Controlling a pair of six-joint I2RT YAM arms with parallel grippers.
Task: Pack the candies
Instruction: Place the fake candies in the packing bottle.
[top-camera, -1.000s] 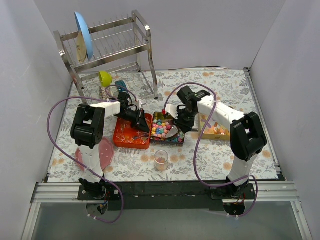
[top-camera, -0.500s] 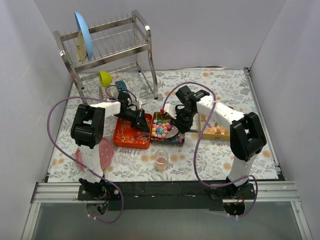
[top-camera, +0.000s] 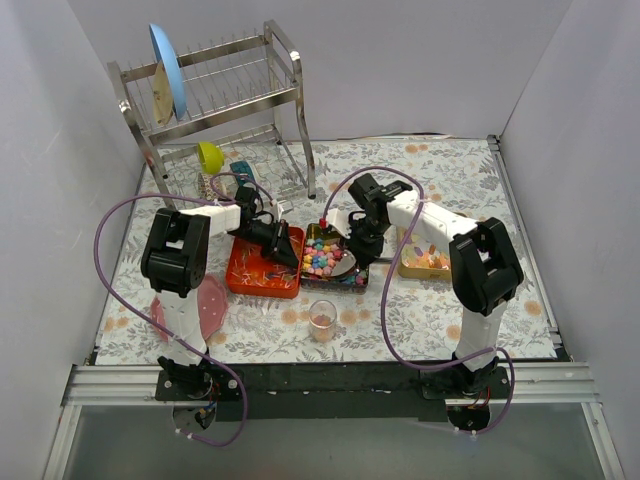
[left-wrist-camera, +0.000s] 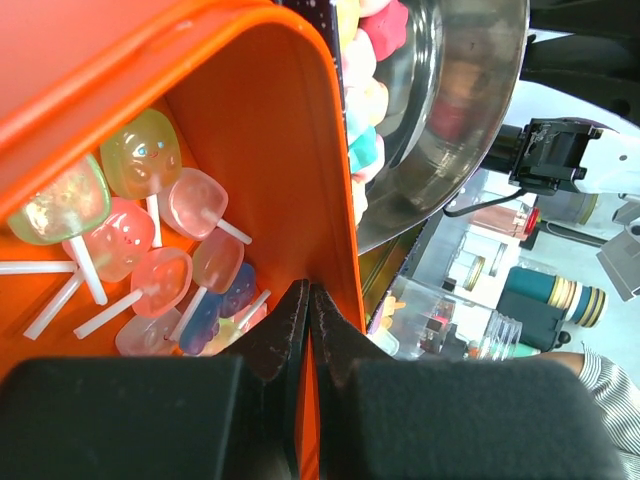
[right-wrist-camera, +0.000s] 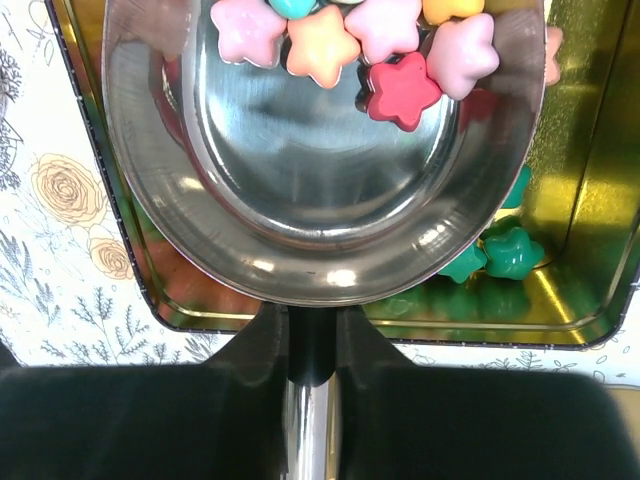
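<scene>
Right wrist view: grasping the thin handle of a steel scoop (right-wrist-camera: 320, 190) with the right gripper (right-wrist-camera: 311, 335), both jaws pressed tight against the handle. Carrying star-shaped candies (right-wrist-camera: 398, 88) at the far edge of the scoop bowl: pink, orange, pink again and one red. Hanging over a golden tin (right-wrist-camera: 590, 180), with some green stars on its floor at the right side. Around the tin, the flowered worktop (right-wrist-camera: 60, 230).

Left wrist view: clenched on the right wall of an orange tray (left-wrist-camera: 240, 120) with the left gripper (left-wrist-camera: 309, 300), the wall pinched between the jaws. Inside the tray, flat lollipops (left-wrist-camera: 150, 160) on white sticks, green, pink and blue, lying in a heap. Just beyond the wall, the scoop with pastel candies at its rim.

Top external view: tin between the orange tray on the left and a yellow tray (top-camera: 420, 273) with orange-yellow jellies (top-camera: 433, 260) on the right. Nearer than the tin and apart from it, a clear cup (top-camera: 322, 318). At the far left, a steel dish rack (top-camera: 215, 100); at the near left, a pink plate (top-camera: 212, 305).
</scene>
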